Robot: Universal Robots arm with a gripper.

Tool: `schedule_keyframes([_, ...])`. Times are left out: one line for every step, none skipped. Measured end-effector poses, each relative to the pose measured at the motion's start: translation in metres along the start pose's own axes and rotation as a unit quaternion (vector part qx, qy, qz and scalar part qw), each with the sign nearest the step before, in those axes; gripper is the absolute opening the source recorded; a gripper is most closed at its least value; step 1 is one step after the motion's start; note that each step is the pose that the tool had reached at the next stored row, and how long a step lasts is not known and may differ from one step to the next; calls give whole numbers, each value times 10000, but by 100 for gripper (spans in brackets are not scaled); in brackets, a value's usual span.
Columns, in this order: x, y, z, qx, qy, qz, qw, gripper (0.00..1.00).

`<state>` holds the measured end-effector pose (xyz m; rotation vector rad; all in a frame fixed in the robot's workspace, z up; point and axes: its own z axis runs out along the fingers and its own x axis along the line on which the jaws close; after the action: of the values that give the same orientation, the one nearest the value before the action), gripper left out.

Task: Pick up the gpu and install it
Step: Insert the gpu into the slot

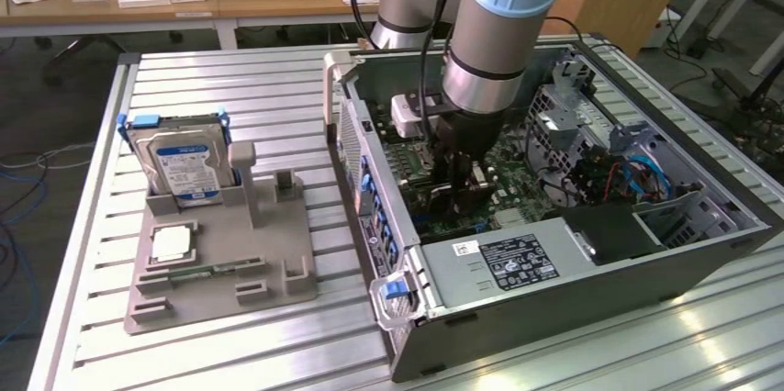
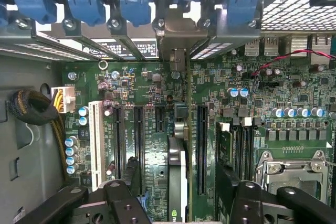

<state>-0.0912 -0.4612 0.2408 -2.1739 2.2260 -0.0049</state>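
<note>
A: In the exterior view, where does the arm stand?

B: It reaches down into the open computer case (image 1: pixel 686 217), which lies on its side on the slatted metal table (image 1: pixel 220 88). The gripper (image 1: pixel 460 191) hangs low over the green motherboard (image 1: pixel 520 191), near the case's middle. Whether it holds anything is hard to tell from that angle.

A: And off to the exterior view's left?

B: A grey holder (image 1: pixel 227 267) carries a hard drive (image 1: pixel 184 166) standing upright with a blue-and-white label; its print is too small to read. The power supply (image 1: pixel 515 262) at the near side of the case has a black sticker, also unreadable.

A: What does the wrist view add?

B: The gpu (image 2: pixel 177 174) stands edge-on straight below the gripper (image 2: pixel 177 200), between the two dark fingers (image 2: pixel 123 198). Its long axis runs away from the camera toward the rear slot openings, parallel to the black expansion slots (image 2: pixel 139 145), and its metal bracket (image 2: pixel 181 40) sits up against the rear wall among the blue latches (image 2: pixel 134 1). It looks seated on the motherboard.

A: Are the fingers on it?

B: No. The jaws stand wide, apart from the card on both sides. A few pale letters show on the card's edge, too cropped to read.
</note>
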Motion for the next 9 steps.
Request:
schedule_keyframes([0,0,-9,1,-1,0,10000,69])
schedule_keyframes([-1,-1,-23,1,-2,0,10000,69])
schedule_keyframes([-1,-1,-39,1,-2,0,10000,69])
schedule_keyframes([-1,-1,-57,1,-2,0,10000,69])
schedule_keyframes([-2,-2,-78,1,-2,0,10000,69])
schedule_keyframes([-2,-3,-99,1,-2,0,10000,69])
schedule_keyframes([-3,-3,-122,1,-2,0,10000,69])
schedule_keyframes([-3,-4,-146,1,-2,0,10000,69])
schedule_keyframes([-4,-4,-171,1,-2,0,10000,69])
